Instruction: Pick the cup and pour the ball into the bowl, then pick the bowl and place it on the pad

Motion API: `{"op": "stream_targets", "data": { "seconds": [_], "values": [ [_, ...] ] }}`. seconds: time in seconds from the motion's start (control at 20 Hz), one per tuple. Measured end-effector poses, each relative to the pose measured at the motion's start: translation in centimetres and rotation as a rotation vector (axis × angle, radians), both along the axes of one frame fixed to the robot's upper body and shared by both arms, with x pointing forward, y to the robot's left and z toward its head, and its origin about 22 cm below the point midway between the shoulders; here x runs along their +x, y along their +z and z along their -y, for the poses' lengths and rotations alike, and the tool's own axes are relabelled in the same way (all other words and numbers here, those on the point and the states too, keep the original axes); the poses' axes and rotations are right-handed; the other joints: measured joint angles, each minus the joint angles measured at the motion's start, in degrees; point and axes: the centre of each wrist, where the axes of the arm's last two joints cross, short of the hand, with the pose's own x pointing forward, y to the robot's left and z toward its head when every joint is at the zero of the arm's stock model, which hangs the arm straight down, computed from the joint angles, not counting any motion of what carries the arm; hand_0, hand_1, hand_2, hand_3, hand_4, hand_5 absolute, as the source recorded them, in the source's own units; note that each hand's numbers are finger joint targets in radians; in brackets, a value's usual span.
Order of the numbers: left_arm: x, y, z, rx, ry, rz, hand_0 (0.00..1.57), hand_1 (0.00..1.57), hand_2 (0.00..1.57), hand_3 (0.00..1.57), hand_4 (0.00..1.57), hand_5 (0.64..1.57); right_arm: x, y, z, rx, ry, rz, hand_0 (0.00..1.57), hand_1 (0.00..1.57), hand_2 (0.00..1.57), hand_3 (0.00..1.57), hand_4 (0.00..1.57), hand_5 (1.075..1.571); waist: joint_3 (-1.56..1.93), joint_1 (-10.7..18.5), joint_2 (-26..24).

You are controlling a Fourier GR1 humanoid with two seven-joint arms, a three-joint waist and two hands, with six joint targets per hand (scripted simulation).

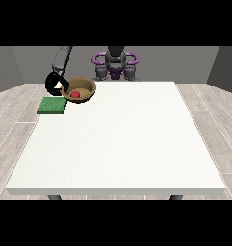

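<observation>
A brown bowl [82,85] with a red ball [75,94] inside it is held tilted above the table's far left part. The hand at the view's left [53,85] has its fingers curled round the bowl's left rim. A flat green pad [52,105] lies on the table just below and to the left of the bowl, which overlaps the pad's right corner in the view. No cup shows. The other hand is out of sight.
The white table [122,144] stretches toward the camera. The robot's torso [115,65] stands behind the far edge. Wooden floor surrounds the table.
</observation>
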Motion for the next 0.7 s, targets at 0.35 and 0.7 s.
{"op": "stream_targets", "data": {
  "seconds": [0.35, 0.7],
  "values": [
    [-1.6, -1.7, -2.6, 0.001, 0.068, -0.03, 0.0, 0.0, 0.0, 0.0, 1.21, 1.545, 1.9, 6.8, 4.4, -0.062, 0.026, -0.038, 1.57, 1.57, 1.57, 0.57, 1.09, 1.564, 0.13, -4.2, -1.1],
    [-2.1, -0.9, -3.4, 0.006, 0.063, 0.042, 0.0, 0.0, 0.0, 0.0, 1.21, 1.554, 1.3, 10.5, 9.5, -0.053, -0.017, 0.029, 1.57, 1.57, 1.57, 0.53, 1.1, 1.564, 0.2, -3.4, 3.2]
  ]
}}
